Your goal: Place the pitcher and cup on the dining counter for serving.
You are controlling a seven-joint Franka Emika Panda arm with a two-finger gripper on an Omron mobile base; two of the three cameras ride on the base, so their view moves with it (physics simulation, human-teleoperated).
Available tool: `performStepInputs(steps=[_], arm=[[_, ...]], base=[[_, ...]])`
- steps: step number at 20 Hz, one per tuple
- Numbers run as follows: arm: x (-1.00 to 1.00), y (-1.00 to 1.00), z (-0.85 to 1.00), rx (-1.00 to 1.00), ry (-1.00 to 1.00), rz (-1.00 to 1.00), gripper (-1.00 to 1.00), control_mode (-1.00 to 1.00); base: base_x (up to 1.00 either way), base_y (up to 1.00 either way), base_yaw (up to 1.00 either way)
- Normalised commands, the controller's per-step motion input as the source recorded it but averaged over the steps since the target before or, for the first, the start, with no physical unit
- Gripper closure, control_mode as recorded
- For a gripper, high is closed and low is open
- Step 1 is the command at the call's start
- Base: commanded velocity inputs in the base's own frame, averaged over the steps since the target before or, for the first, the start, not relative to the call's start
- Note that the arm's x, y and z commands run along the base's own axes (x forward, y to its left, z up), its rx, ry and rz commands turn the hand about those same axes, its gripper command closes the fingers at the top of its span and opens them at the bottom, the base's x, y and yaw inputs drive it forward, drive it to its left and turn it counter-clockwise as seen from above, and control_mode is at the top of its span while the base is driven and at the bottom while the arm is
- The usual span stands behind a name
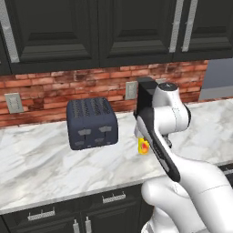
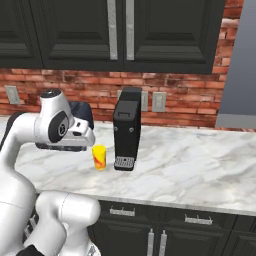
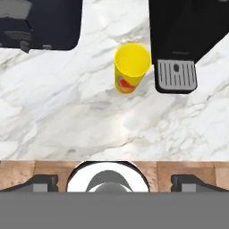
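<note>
Dark pincer (image 3: 114, 182) fingertips sit wide apart, open and empty, above the white veined marble worktop (image 3: 67, 116). Small yellow cup (image 3: 131, 68) with orange-red markings stands upright just beside the black coffee machine (image 3: 185, 36), with the dark toaster (image 3: 40, 24) on the cup's other side.

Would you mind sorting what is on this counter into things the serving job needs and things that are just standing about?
Needed for the job:
- cup, upright on the marble counter

Just standing about:
- toaster, left of the cup
- coffee machine, right beside the cup
</note>
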Motion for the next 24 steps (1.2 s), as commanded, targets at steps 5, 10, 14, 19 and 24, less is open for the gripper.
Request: performStepInputs(steps=[5, 10, 14, 19, 24], arm=[[0.40, 0.04, -0.22, -0.02, 0.10, 0.17, -1.00, -1.00], [0.41, 0.03, -0.27, -0.02, 0.10, 0.11, -1.00, -1.00], [0.41, 0.04, -0.35, 0.00, 0.10, 0.01, -1.00, -1.00], [0.45, 0.08, -0.35, 0.00, 0.08, 0.00, -1.00, -1.00], [0.34, 0.07, -0.41, 0.00, 0.04, 0.00, -1.00, -1.00]], base=[[0.00, 0.00, 0.00], [0.00, 0.00, 0.00], [0.00, 0.00, 0.00], [0.00, 0.00, 0.00], [0.00, 0.00, 0.00]])
